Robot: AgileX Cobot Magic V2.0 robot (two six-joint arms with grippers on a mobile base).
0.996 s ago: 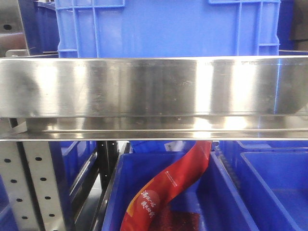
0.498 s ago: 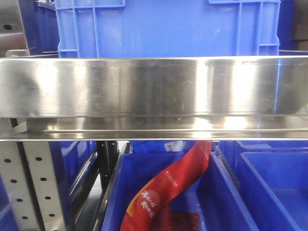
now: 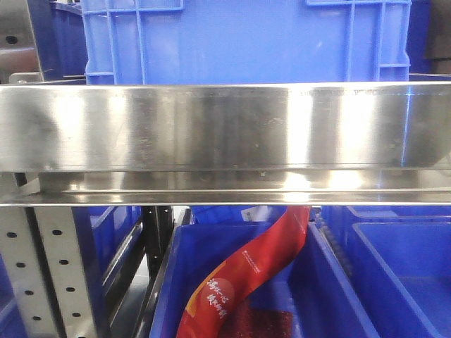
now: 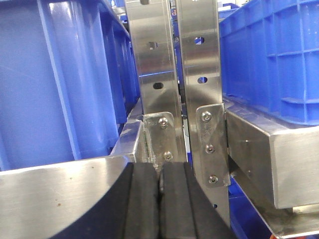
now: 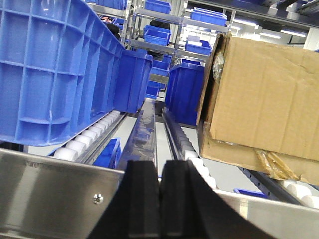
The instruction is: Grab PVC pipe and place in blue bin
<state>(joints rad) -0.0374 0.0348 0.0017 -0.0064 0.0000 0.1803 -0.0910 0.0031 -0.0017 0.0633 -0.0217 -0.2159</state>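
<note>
No PVC pipe is visible in any view. Blue bin (image 3: pixel 243 39) sits on the steel shelf (image 3: pixel 225 134), upper frame. Left gripper (image 4: pixel 159 199) and right gripper (image 5: pixel 159 204) fingers pressed together, empty.

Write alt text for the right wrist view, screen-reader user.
The right gripper, black pads pressed together and holding nothing, points down a roller-conveyor shelf. A large blue crate sits on the rollers at left and a cardboard box at right, with more blue bins on racks behind. No PVC pipe is visible.
</note>
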